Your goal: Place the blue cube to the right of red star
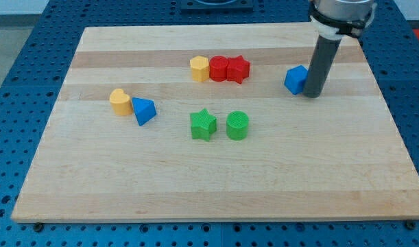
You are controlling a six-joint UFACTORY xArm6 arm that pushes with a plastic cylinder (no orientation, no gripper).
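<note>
Your rod stands upright at the far right of the tabletop (374,171), and my tip (312,95) rests against the right side of the blue cube (295,79). There is no hand on this arm. The blue cube sits well to the right of the red star (239,68), apart from it.

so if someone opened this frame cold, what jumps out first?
Probably the dark rod at the view's upper right, my tip down right beside the blue cube, on the cube's right. Next, the tight row near the top centre: yellow block, red block and red star. A clear gap separates star and cube.
</note>
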